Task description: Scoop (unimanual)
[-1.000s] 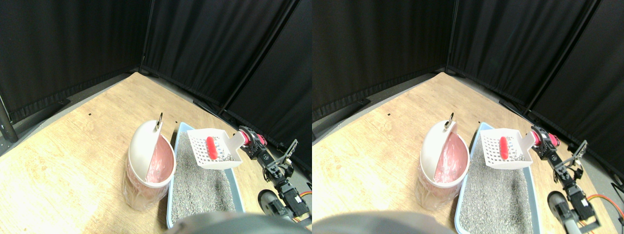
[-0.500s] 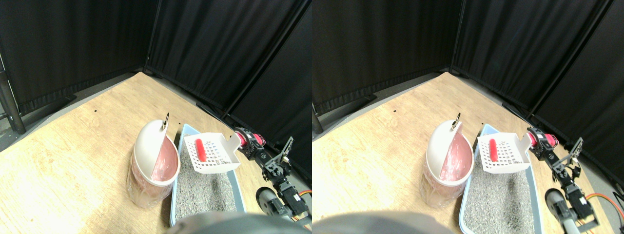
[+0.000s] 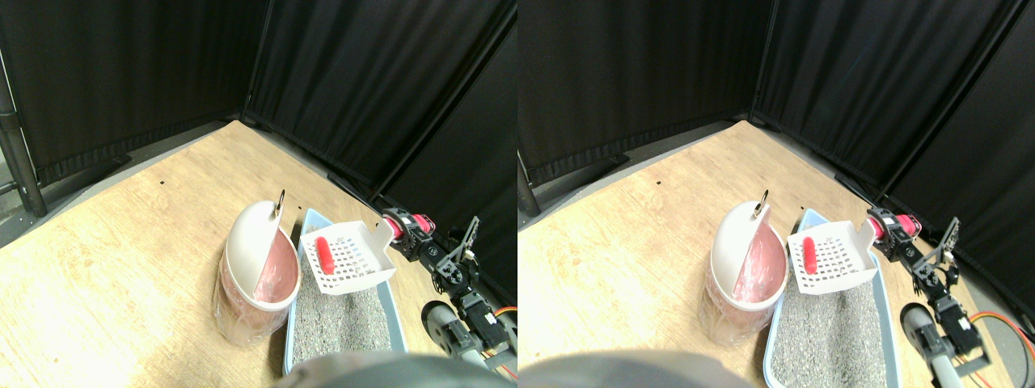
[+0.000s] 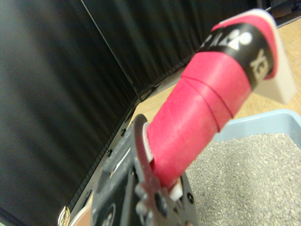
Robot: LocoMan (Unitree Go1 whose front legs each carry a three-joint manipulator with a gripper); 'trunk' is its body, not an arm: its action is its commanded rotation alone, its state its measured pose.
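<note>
A white slotted scoop (image 3: 349, 260) hangs above the far end of the grey litter (image 3: 340, 319), its front rim close to the bin (image 3: 252, 284). A red cylinder (image 3: 325, 255) lies in the scoop near its bin-side edge. My right gripper (image 3: 404, 232) is shut on the scoop's red-wrapped handle (image 4: 202, 113), which rises out of the dark jaw frame (image 4: 141, 188) in the wrist view. The bin has a pink liner (image 3: 279, 271), and its white lid (image 3: 247, 242) stands tilted open.
The blue litter tray (image 3: 395, 303) lies on the wooden floor (image 3: 121, 242) just right of the bin. Black curtains (image 3: 162, 65) close off the back. A dark pole (image 3: 20, 162) stands at the far left. My arm's joints (image 3: 465, 303) run along the tray's right side.
The scoop has swung left toward the bin, and the red cylinder has slid to its bin-side edge. The whole picture has also shifted a little.
</note>
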